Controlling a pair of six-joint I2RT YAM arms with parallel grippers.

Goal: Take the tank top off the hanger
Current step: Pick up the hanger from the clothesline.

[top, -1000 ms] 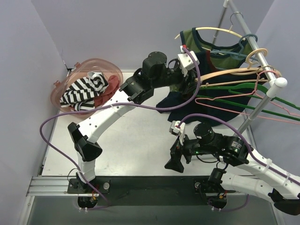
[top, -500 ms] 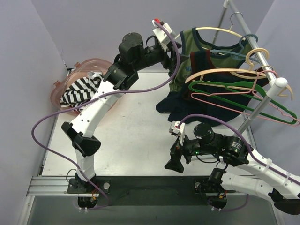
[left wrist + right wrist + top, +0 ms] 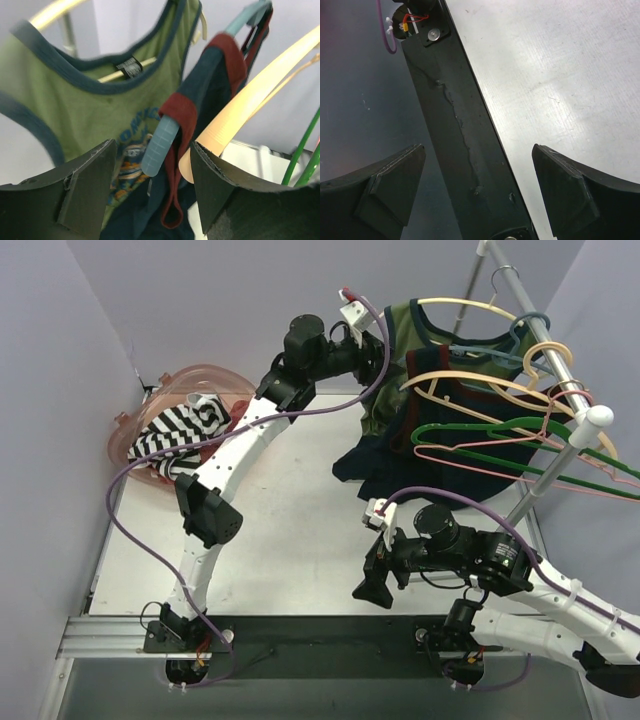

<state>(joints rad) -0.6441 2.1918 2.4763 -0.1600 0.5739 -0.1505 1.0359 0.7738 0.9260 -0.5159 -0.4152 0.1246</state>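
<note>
A green tank top point(image 3: 400, 350) with navy trim hangs on a cream hanger point(image 3: 465, 305) on the rack. In front of it a navy tank top point(image 3: 430, 430) with red trim hangs on a light blue hanger point(image 3: 500, 348). My left gripper point(image 3: 380, 352) is raised at the left side of both tops, open and empty. In the left wrist view its jaws point(image 3: 152, 185) stand apart, with the blue hanger's end point(image 3: 160, 145) and the red strap point(image 3: 177, 115) just beyond them. My right gripper point(image 3: 372, 590) is open and empty, low over the table's near edge point(image 3: 477, 195).
Several empty cream, green and pink hangers point(image 3: 520, 435) hang on the slanted rail point(image 3: 530, 330), which ends in a white knob point(image 3: 597, 418). A pink basket point(image 3: 185, 390) with striped clothing stands at the back left. A cream hanger point(image 3: 245, 105) lies beside my left gripper's right finger.
My left arm rose out from among the hangers and swung back left, to the left side of the tank tops. The hangers swung and shifted on the rail. The right arm has not moved.
</note>
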